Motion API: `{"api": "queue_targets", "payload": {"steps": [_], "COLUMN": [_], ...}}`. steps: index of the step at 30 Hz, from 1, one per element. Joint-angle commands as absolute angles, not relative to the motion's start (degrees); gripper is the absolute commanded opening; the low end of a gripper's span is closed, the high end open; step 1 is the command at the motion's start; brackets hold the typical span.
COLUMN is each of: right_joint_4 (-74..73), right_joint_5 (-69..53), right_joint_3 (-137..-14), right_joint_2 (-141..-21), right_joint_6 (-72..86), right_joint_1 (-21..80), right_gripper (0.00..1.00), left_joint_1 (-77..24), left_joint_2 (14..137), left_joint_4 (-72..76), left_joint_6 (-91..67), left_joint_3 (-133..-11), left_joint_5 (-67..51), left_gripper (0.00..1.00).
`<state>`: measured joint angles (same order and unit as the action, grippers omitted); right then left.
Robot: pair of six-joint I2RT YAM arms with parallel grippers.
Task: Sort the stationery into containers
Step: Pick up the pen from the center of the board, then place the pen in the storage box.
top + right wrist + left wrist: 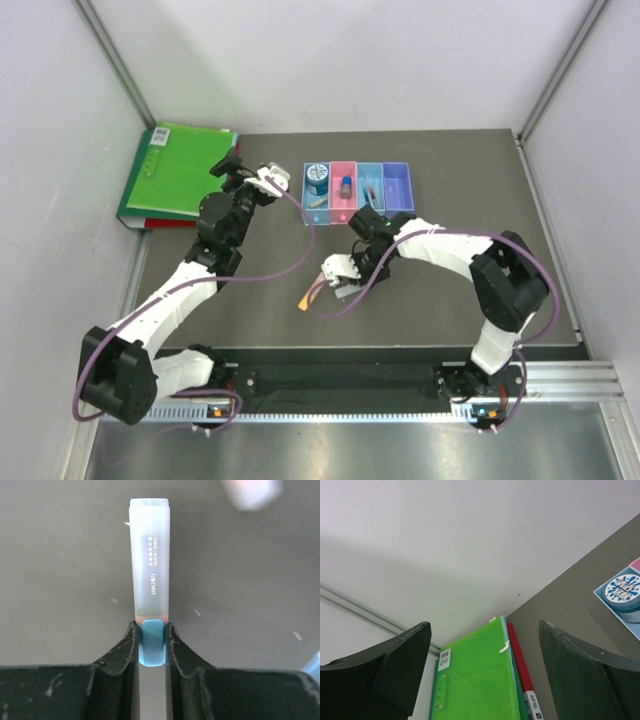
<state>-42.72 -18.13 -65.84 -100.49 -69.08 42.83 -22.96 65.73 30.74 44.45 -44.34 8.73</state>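
The stick at the centre of the right wrist view is smooth, frosted translucent plastic with a glossier blue collar. The right gripper fingers are matt black plastic, scuffed pale. The table is matt dark grey, faintly speckled. At lower centre of the left wrist view, the folder is glossy green plastic. The bins are opaque plastic

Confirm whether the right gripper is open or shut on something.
Shut: the fingers of the right gripper press both sides of the translucent marker at its blue end, with no gap in the right wrist view.
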Motion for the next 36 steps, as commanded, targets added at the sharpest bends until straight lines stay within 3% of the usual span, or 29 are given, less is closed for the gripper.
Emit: {"api": "queue_targets", "payload": {"steps": [1, 15, 36], "right_joint_4": [-48.2, -45.4, -29.1], "right_joint_5": [-19.2, -21.4, -21.8], "right_joint_3": [-73.3, -88.6, -99.8], "right_joint_2": [-94.6, -96.7, -114.7], "right_joint_6": [-63.3, -36.7, -9.1], "right_joint_1": [40.0, 24.9, 11.5], "right_gripper": [0.0, 0.0, 0.0], "left_joint_1": [-22.7, -22.7, -22.7], "left_joint_2": [67.1, 72.2, 76.7], "left_joint_4": [36.1, 42.5, 43.2], "left_joint_6": [44.6, 44.3, 48.0], "left_joint_3": [-44.0, -46.0, -50.0], "left_joint_5": [7.6, 7.5, 7.9], "left_gripper": [0.93, 0.93, 0.93]}}
